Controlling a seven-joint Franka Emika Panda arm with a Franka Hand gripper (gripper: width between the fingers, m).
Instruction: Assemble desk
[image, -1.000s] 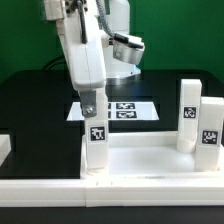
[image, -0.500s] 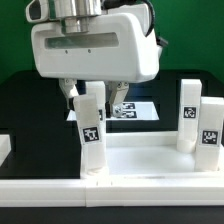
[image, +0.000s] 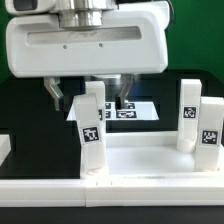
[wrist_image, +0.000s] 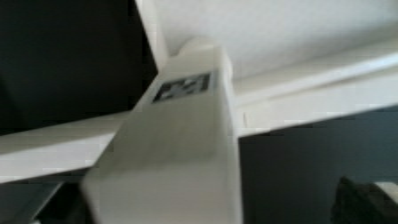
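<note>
The white tabletop (image: 150, 160) lies across the front with its raised rim. One tagged square leg (image: 92, 135) leans to the left in its corner socket on the exterior view's left. My gripper (image: 90, 95) hangs over that leg, open, with one finger on each side of the leg's top and a gap to both. In the wrist view the leg (wrist_image: 169, 150) fills the middle, closer to one dark finger (wrist_image: 50, 205) than to the other; my gripper (wrist_image: 214, 203) is not clamped on it. Two more tagged legs (image: 189, 115) (image: 209, 125) stand upright at the exterior view's right.
The marker board (image: 130, 110) lies flat on the black table behind the gripper. A white part (image: 5, 150) shows at the exterior view's left edge. The wide white hand body (image: 85, 40) fills the top of the view.
The hand has turned from side-on to broadside over the leg and its fingers have spread apart, off the leg. The leg's tag face has shifted slightly; the leg still stands in its socket.
</note>
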